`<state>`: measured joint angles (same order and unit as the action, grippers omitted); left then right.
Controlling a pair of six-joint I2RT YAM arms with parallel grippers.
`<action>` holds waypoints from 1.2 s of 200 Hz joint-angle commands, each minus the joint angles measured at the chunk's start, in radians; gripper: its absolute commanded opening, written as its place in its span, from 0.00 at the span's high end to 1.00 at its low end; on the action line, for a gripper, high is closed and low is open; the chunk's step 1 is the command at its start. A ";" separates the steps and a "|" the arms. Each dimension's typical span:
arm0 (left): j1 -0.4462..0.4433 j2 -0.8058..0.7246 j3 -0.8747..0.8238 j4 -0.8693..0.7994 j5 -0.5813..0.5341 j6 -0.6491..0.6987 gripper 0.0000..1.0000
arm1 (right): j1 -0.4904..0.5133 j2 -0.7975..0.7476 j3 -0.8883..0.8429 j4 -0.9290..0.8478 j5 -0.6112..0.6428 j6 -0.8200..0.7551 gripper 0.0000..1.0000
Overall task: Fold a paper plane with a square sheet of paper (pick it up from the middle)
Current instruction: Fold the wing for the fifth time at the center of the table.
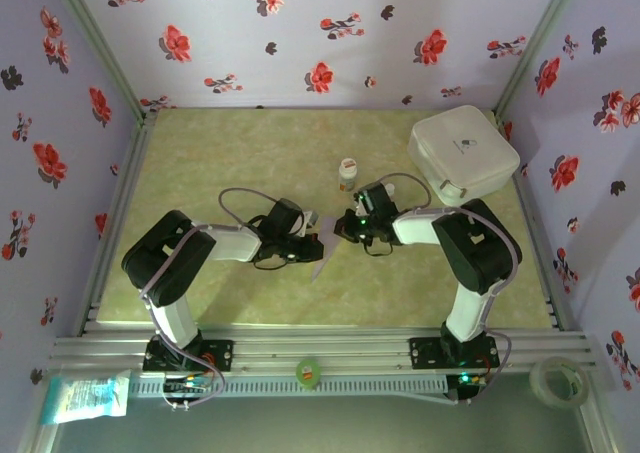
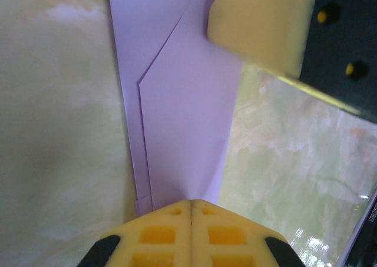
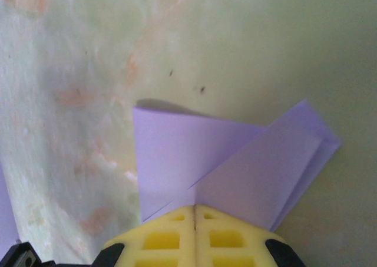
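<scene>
**Both tools clamped on the folded lilac paper (image 1: 322,255) at mid-bench**

From the left wrist, the lilac paper (image 2: 182,102) is a long narrow shape with a slanted flap edge and stacked layers along one side. From the right wrist, two pointed flaps overlap and cast a shadow on the bench (image 1: 220,163). The left tool (image 1: 312,237) has its fingers pressed together on one end, and the right tool (image 1: 348,229) pinches the other. Bare bench lies open to the left and near. A small white bottle (image 1: 347,173) stands just beyond the tools, and a white box (image 1: 462,153) sits well apart at the far right.
</scene>
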<state>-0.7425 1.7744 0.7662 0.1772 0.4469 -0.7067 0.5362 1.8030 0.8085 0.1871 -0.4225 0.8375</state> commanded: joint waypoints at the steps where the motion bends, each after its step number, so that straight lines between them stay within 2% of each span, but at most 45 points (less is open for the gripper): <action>1: -0.011 0.046 -0.068 -0.212 -0.068 0.018 1.00 | -0.036 0.018 0.004 -0.029 0.131 0.008 0.96; 46: -0.012 0.050 -0.070 -0.208 -0.068 0.015 1.00 | -0.066 0.023 0.035 -0.073 0.200 0.029 0.96; 119: -0.013 0.045 -0.073 -0.210 -0.068 0.017 1.00 | -0.097 0.010 0.086 -0.141 0.224 0.042 0.95; 157: -0.013 0.040 -0.073 -0.208 -0.068 0.014 1.00 | -0.097 -0.121 0.052 -0.137 0.258 0.034 0.94; 185: -0.014 0.040 -0.074 -0.197 -0.068 0.007 1.00 | -0.092 -0.174 0.049 -0.123 0.147 -0.001 0.92; 214: -0.014 0.036 -0.067 -0.199 -0.066 0.007 1.00 | -0.045 -0.130 0.022 -0.058 0.026 0.038 0.93; 240: -0.014 0.030 -0.065 -0.200 -0.066 0.003 1.00 | 0.004 -0.095 0.014 -0.049 0.009 0.050 0.98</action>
<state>-0.7444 1.7676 0.7567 0.1837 0.4446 -0.7067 0.4999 1.6680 0.8482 0.1150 -0.3470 0.8715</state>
